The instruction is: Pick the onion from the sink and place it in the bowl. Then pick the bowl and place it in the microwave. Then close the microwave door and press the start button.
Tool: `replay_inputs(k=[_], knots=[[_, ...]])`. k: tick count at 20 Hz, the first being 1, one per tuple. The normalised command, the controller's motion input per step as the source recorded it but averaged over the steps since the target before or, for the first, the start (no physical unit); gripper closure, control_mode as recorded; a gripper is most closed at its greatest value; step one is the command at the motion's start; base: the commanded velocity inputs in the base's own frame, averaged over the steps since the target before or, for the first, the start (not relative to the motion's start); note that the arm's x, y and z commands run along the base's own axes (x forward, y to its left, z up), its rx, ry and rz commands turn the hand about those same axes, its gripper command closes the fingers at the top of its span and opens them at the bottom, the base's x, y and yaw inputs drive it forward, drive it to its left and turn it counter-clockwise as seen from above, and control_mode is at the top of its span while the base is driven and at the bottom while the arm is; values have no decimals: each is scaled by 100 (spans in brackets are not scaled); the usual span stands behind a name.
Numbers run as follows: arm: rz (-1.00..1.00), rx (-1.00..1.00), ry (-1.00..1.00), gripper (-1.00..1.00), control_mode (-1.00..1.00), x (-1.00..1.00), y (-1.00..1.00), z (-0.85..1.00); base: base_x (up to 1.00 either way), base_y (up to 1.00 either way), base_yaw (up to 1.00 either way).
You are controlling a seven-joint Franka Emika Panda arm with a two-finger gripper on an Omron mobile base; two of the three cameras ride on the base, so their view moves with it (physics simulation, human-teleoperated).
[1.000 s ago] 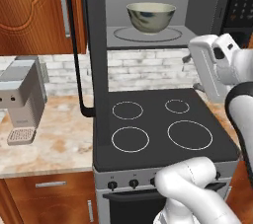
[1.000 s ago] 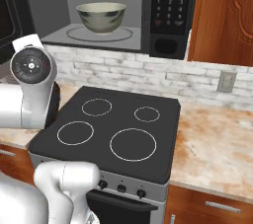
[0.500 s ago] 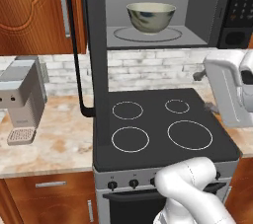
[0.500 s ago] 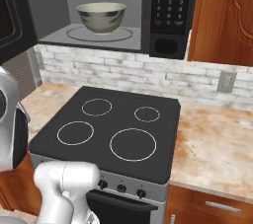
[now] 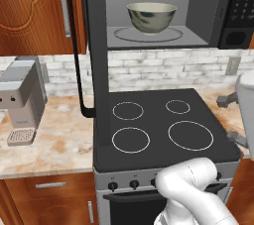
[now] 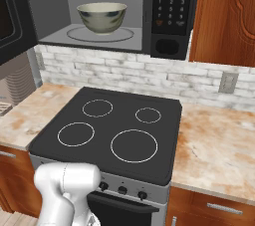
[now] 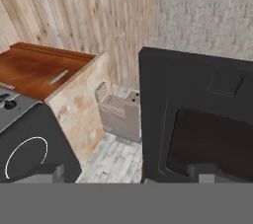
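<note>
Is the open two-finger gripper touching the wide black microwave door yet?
Apart. In the hand view, the gripper faces the microwave door.

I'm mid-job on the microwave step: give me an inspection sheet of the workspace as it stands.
Surface: black stovetop bare; marbled counter on both sides.
Job's things: bowl upright on the turntable inside the microwave; bowl's contents cannot be made out. Microwave door swung wide open; its inner face fills the right of the hand view.
Clutter: grey coffee machine on the left counter.
Grippers: gripper open, holding nothing, facing the door's inner face.
Cables: nothing seen.
Surroundings: white brick backsplash, wall outlet, wooden cabinets.
</note>
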Motion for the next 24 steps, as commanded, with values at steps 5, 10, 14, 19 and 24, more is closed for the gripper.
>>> replay_inputs(k=[5, 10, 14, 19, 24], knots=[[16, -1, 5, -100, -100, -100, 30, -1, 0, 0, 0], [6, -8, 0, -100, -100, -63, 97, -17, 0, 0, 0], [0, -8, 0, -100, -100, -5, 100, -17, 0, 0, 0], [-22, -4, 0, -100, -100, 47, 86, -27, 0, 0, 0], [-33, -4, 0, -100, -100, 69, 71, -35, 0, 0, 0]])
